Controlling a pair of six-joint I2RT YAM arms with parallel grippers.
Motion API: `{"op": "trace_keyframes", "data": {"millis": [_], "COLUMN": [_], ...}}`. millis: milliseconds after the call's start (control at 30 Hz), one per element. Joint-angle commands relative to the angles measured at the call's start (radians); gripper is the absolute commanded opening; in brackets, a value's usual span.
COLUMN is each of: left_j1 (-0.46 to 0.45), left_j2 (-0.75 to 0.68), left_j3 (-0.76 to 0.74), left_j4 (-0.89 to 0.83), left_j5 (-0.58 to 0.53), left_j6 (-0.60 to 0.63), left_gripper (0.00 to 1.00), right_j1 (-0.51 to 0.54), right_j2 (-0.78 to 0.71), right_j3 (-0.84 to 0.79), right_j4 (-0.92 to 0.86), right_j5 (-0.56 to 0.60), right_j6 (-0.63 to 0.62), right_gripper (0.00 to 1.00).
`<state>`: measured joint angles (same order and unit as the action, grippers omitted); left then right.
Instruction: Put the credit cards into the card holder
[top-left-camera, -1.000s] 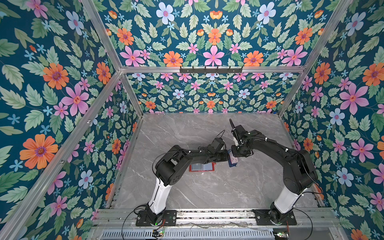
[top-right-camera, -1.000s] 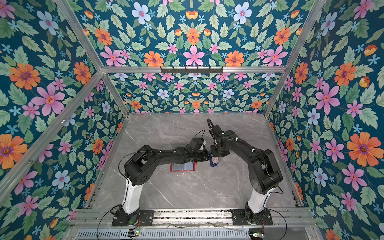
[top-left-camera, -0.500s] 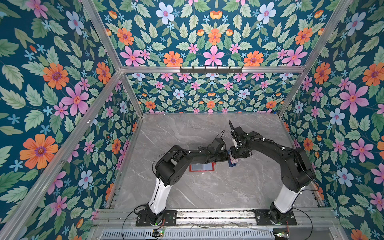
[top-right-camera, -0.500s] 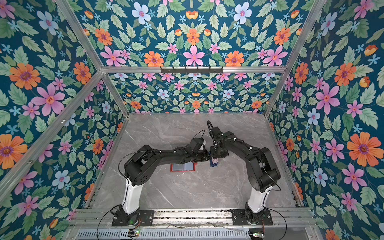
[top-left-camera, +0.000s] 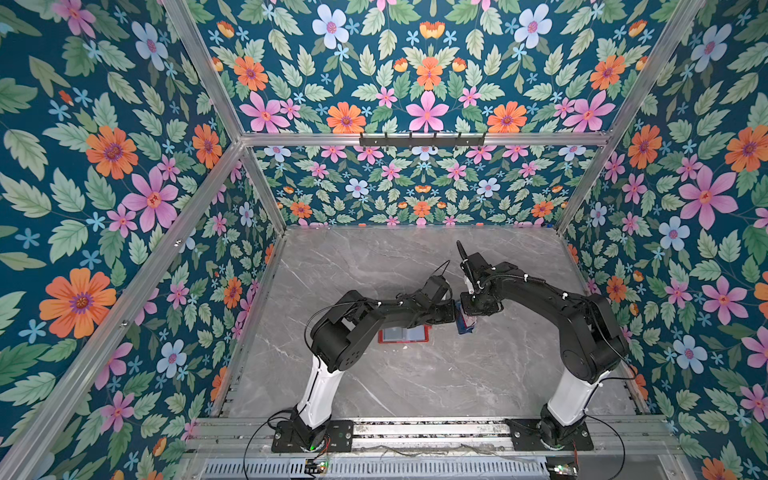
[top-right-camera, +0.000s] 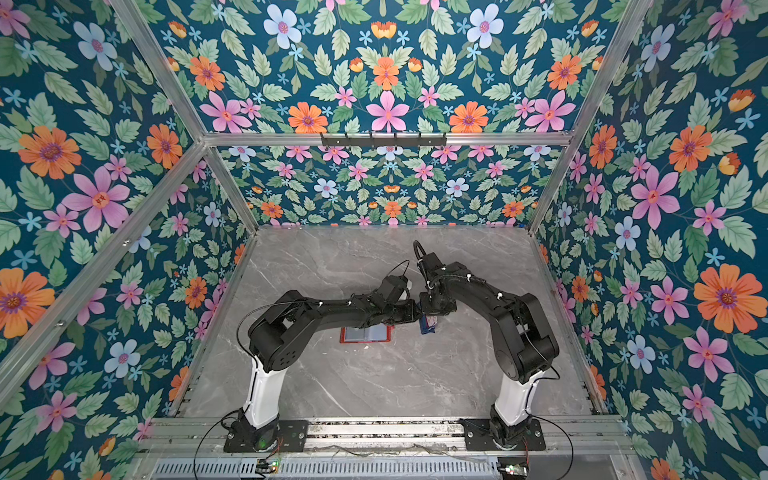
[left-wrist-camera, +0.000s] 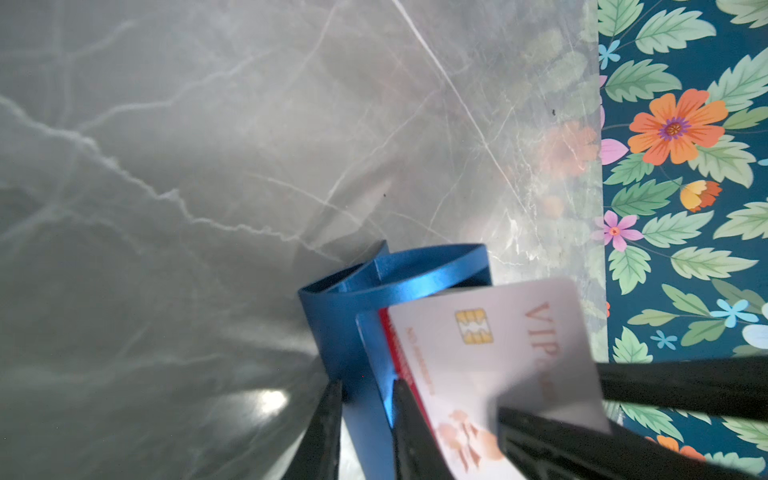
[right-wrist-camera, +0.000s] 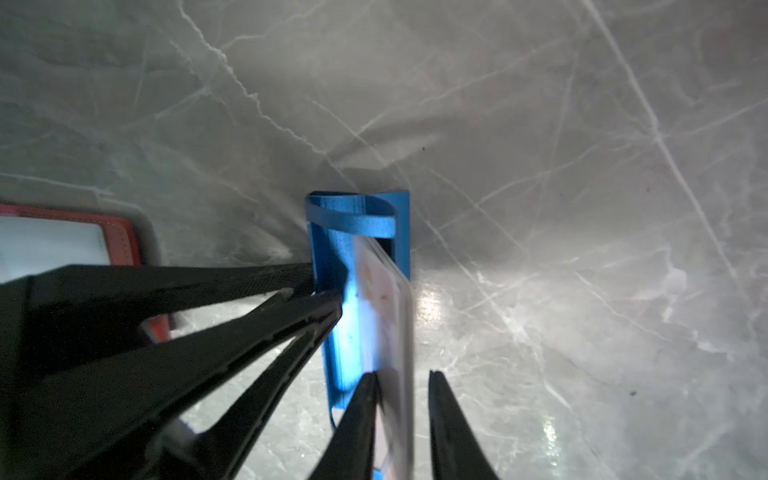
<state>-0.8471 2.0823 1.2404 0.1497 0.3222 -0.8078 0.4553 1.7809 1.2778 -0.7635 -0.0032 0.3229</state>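
Left jaws pinch blue tray (left-wrist-camera: 332, 332); right jaws, spread, straddle white card (left-wrist-camera: 498, 353) standing on end.

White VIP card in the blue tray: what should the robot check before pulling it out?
1. Left pincer clamps the blue tray wall: ok.
2. Right pincer straddles the white VIP card: ok.
3. Right pincer tight on that card: not ok, a gap shows beside one finger.
4. Red card behind it, clear of the grip: cannot tell.
5. Red wallet lies open, sleeves up: ok.
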Motion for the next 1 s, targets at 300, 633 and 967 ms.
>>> {"op": "trace_keyframes", "data": {"millis": [300, 633, 967], "left_j1": [-0.001, -0.001, -0.001], "left_j2": [0.009, 0.009, 0.01], "left_j3": [0.001, -0.002, -0.007], "left_j4": [-0.076, -0.075, -0.06], "left_j5": [-0.025, -0.023, -0.015], "left_j6": [0.012, 0.011, 0.002], "left_gripper": [0.23, 0.23, 0.23], "right_j1": [0.004, 0.018, 0.031], "right_j2": [-0.02, -0.032, -0.057], "right_j3": [0.027, 0.041, 0.03], "right_j4": [-0.059, -0.078, -0.068], "right_j5": [0.052, 0.069, 0.051], "right_j6": [-0.003, -0.003, 0.008], "right_gripper": [0.23, 0.17, 0.13]}}
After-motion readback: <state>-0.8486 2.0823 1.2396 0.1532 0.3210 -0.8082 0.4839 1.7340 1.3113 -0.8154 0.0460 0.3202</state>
